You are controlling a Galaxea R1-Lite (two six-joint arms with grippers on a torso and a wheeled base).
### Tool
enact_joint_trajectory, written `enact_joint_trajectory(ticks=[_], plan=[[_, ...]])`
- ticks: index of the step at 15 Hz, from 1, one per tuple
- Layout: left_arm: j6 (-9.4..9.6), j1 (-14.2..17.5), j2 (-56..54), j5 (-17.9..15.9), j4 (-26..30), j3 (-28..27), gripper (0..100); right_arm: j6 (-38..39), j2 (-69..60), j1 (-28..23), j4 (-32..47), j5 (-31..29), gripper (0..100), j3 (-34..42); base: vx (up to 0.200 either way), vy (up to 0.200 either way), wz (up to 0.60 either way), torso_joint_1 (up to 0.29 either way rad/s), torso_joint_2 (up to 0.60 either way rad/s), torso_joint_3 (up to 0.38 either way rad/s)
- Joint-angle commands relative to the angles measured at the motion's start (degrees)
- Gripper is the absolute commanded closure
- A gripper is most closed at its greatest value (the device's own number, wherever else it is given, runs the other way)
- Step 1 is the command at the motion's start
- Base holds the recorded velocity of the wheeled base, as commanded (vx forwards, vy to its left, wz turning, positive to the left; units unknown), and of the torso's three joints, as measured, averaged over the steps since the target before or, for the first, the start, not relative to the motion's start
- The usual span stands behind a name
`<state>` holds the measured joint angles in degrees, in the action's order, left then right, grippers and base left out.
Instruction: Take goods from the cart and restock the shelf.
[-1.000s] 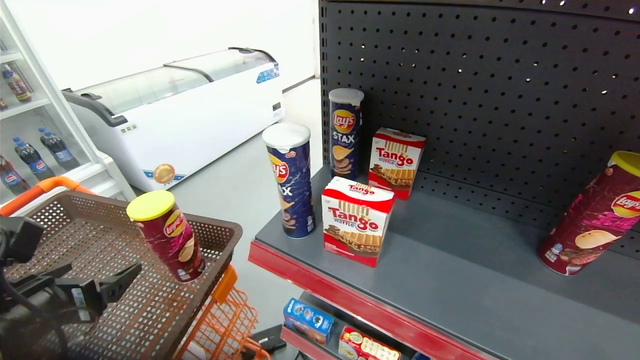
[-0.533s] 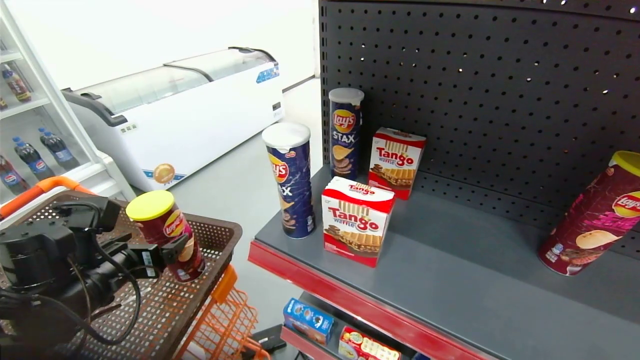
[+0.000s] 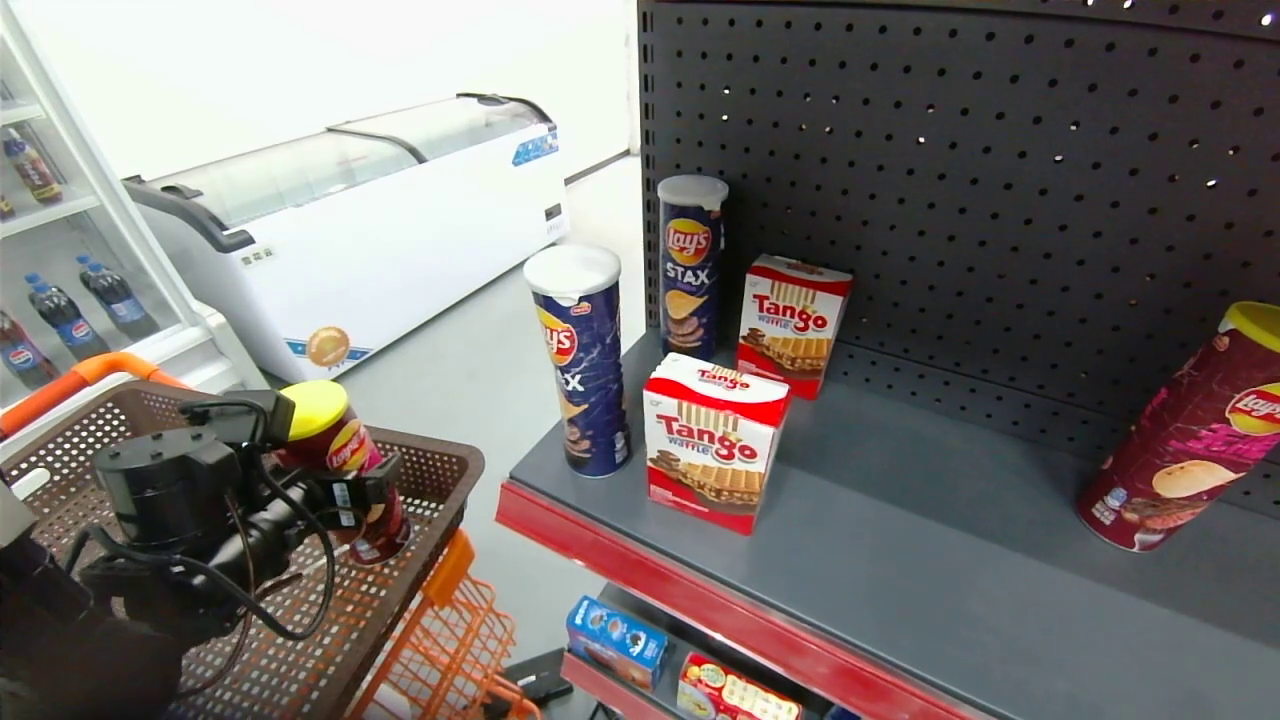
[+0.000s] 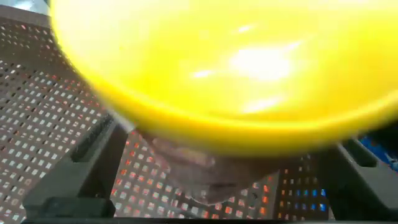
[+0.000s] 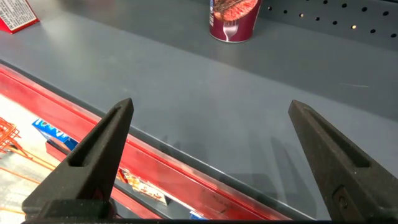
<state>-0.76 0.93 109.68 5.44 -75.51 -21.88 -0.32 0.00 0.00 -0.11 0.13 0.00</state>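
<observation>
Down in the brown basket (image 3: 435, 478) of the orange cart (image 3: 440, 630): a red can (image 3: 350, 447) with a yellow lid (image 3: 322, 405). Stands up near the basket corner closest to the gray shelf (image 3: 900, 540). Around the can, the left gripper (image 3: 336, 450), jaws spread wide, one on each side. Not squeezing yet: small gaps between the can and the black fingers (image 4: 68, 183) in the left wrist view, with the lid big and close. Over the shelf top, near the red front edge (image 3: 700, 595), the right gripper (image 5: 211, 162). Jaws wide apart there too, holding nothing. On the shelf, at the end nearest the cart: two tall blue cans (image 3: 585, 370), one behind the other. Just beside them, two red and white boxes (image 3: 712, 445), also one behind the other. Well apart, at the other end, a second red can (image 3: 1180, 440) close to the black wall (image 3: 950, 180) full of holes. Behind the cart, on the floor, a long white freezer (image 3: 380, 240).
</observation>
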Motion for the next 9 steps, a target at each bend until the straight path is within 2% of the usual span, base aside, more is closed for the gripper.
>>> enact_joint_trajectory(ticks=[1,6,7,9], plan=[[0.40,0.04,2.56,0.10,-0.08,-1.06,0,-0.03,0.00,0.00,0.02,0.04,0,0.00,0.000,0.000,0.00,0.000,0.00,0.000],[0.40,0.39,5.46,1.07,-1.22,-2.99,0,-0.03,0.00,0.00,-0.07,0.04,0,0.00,0.000,0.000,0.00,0.000,0.00,0.000],[0.40,0.39,5.72,1.07,-1.57,-4.75,100,-0.03,0.00,0.00,0.02,0.04,0,0.00,0.000,0.000,0.00,0.000,0.00,0.000],[0.49,0.30,5.63,0.98,-1.40,-4.92,100,-0.03,0.00,0.00,0.02,0.04,0,0.00,0.000,0.000,0.00,0.000,0.00,0.000]])
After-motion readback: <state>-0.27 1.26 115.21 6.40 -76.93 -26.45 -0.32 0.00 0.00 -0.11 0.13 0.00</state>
